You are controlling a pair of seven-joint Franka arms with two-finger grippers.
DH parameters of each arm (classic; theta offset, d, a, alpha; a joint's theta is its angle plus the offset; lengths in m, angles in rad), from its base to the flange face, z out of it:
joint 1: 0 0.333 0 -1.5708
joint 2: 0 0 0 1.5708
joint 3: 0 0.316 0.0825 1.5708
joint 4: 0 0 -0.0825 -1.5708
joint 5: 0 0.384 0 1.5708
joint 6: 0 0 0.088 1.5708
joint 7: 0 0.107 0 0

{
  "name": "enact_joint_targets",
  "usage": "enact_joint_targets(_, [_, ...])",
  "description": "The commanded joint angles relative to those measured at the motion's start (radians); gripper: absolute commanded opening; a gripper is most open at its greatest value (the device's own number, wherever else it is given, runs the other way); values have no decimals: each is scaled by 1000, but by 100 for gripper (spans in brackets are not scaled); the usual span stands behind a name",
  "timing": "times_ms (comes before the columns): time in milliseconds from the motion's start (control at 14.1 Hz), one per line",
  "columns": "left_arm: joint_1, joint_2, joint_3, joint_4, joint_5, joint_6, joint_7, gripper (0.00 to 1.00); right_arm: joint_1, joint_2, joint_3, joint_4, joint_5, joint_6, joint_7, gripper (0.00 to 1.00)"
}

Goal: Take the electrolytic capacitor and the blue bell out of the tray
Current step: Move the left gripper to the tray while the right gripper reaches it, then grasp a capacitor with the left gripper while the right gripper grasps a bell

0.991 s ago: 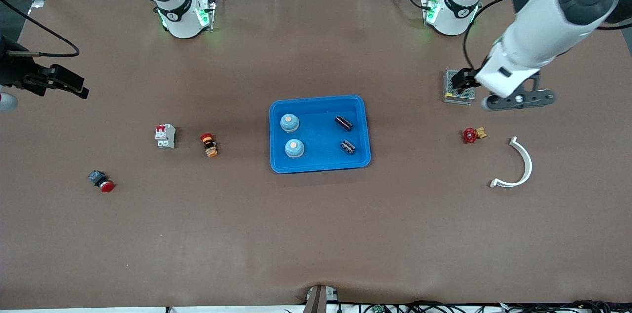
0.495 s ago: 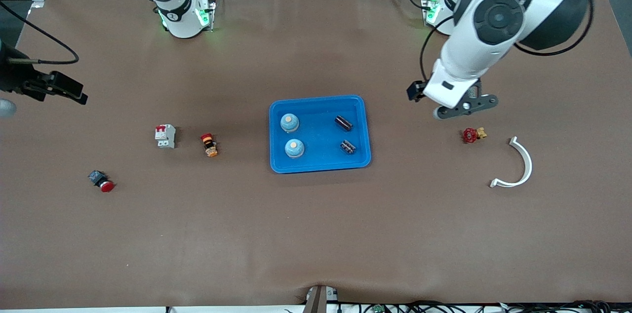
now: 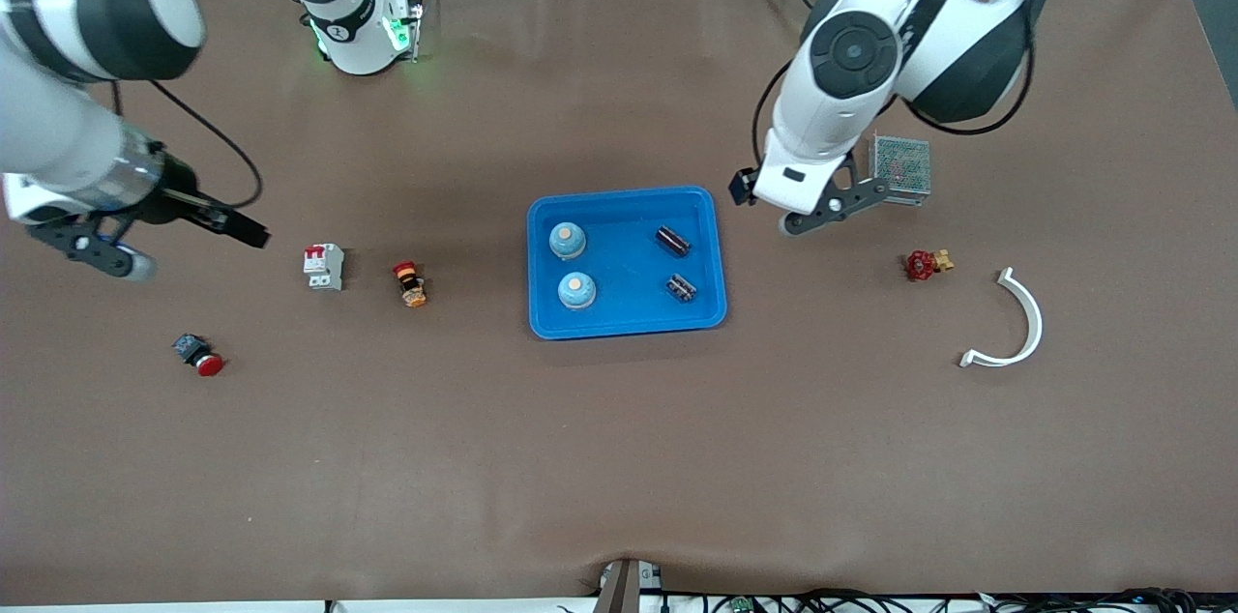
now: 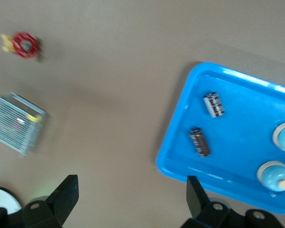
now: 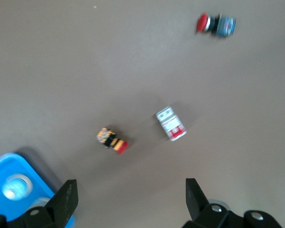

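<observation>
The left gripper hangs empty, jaws apart, over bare desk just beside the tray, at the tray's edge toward the left arm's end. The right gripper, jaws apart too, hovers near that arm's end of the desk.

The tray sits mid-desk holding 2 capacitors and 2 bells. To grasp well, I'd bring the left jaws across the body of the electrolytic capacitor, not its ends. It lies flat, its long axis diagonal to the tray rim. The blue bell stands upright, knob up.
</observation>
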Motion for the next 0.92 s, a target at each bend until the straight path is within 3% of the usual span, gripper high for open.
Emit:
enact_joint_targets(0, [-64,79,3,4,3,86,-137,100,88,5,-5,-41,13,72,342,100])
enact_joint_targets(212, [-118,151,3,-1,55,138,-239,100,170,76,-5,-43,33,140,673,100])
enact_joint_targets(425, [-147,214,3,-66,110,264,-399,100,265,160,-6,-43,33,271,975,100])
enact_joint_targets(708, [-164,297,3,-106,156,414,-490,71,342,284,-5,-41,33,463,1176,100])
enact_joint_targets(849, [-169,329,5,-106,165,491,-555,68,377,339,-6,-40,31,531,1264,100])
